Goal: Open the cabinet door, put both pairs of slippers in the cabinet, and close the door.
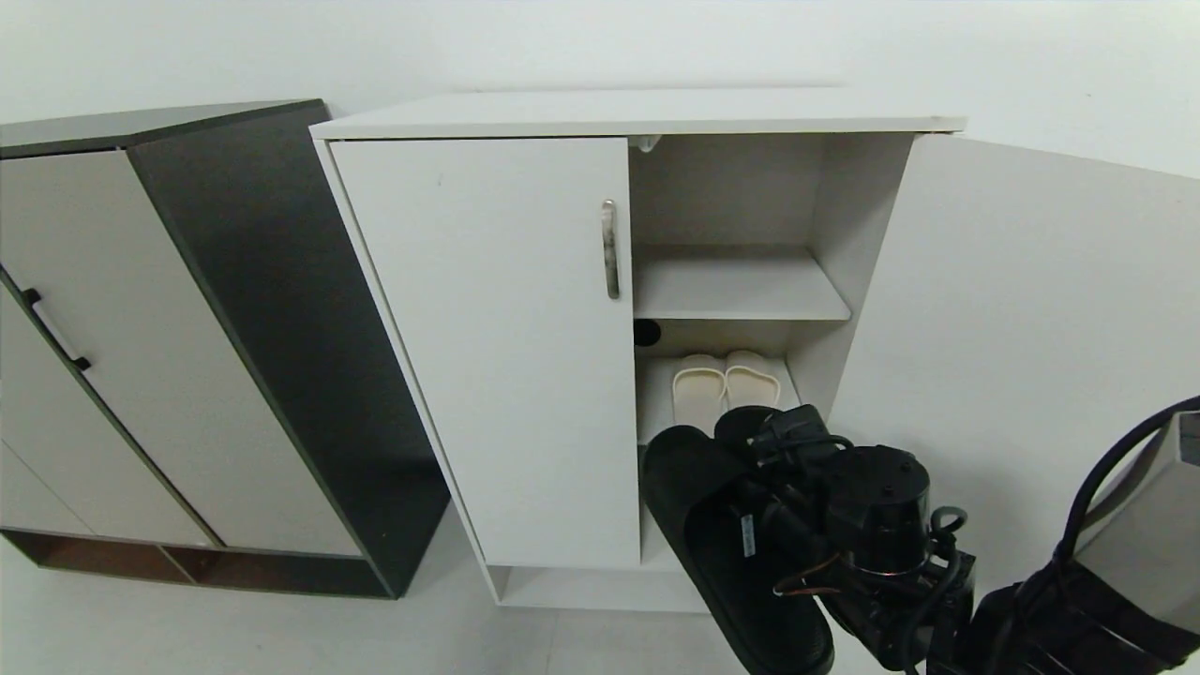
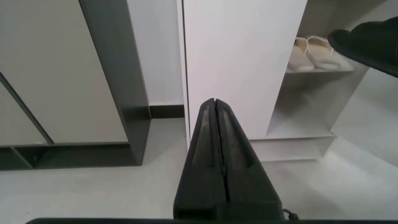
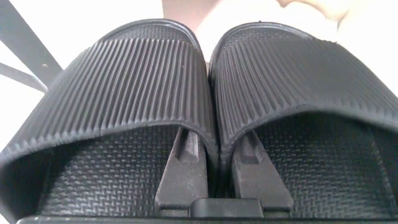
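The left gripper [image 2: 214, 112] was pressed fully shut, holding nothing. At the head view's lower right, the right gripper [image 3: 215, 155] pinched the black slippers [image 1: 698, 506] together by their inner walls — just before the cabinet [image 1: 637, 112]. Beyond, mid-frame, the cream slippers [image 1: 724, 382] sat on a lower shelf — right door [image 1: 1031, 328] swung wide.

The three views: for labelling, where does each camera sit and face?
Head view: on the head, facing forward and down at the cabinet; right arm shows, carrying black slippers.
Left wrist view: on the left wrist, facing past the shut left end effector toward cabinet and floor.
Right wrist view: on the right wrist, facing the right end effector gripping the black slippers.
Shared: head and left wrist views show beige slippers inside the cabinet.
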Tool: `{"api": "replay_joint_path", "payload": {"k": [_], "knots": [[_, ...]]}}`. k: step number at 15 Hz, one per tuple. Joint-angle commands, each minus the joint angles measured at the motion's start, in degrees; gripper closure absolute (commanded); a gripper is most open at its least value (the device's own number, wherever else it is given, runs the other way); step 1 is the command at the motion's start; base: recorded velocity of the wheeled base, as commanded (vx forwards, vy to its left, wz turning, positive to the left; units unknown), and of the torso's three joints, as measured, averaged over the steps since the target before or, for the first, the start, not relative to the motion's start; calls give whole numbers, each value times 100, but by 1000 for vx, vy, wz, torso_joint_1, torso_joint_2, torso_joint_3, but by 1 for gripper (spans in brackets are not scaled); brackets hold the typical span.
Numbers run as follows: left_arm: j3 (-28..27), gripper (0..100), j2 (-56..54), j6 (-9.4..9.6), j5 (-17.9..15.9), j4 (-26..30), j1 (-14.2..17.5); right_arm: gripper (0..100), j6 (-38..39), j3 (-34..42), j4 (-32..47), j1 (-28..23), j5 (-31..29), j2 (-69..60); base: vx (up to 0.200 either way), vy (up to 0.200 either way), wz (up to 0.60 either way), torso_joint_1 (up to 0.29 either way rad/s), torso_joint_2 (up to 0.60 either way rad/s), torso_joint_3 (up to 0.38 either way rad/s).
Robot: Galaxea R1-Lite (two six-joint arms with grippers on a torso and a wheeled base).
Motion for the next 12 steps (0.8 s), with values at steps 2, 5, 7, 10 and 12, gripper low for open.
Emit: {"api": "replay_joint_path", "payload": {"k": [2, 5, 7, 10, 12], "knots": [[0, 100, -1, -1, -2, -2, 1, 100, -238, -143, -209, -9, -163, 188, 0, 0, 0, 0, 137, 127], [0, 100, -1, 8, -2, -2, 1, 100, 536, -1145, 2164, 193, -761, -427, 0, 0, 0, 2, 22, 15], [0, 100, -1, 8, -11, -2, 1, 100, 1362, -2279, 3984, 342, -1596, -621, 0, 0, 0, 0, 0, 0], [0, 100, -1, 17, -11, -2, 1, 100, 1608, -3237, 4862, 342, -2185, -629, 0, 0, 0, 0, 0, 0], [0, 100, -1, 17, -11, -2, 1, 100, 1538, -3474, 4871, 307, -2211, -664, 0, 0, 0, 0, 0, 0]]}}
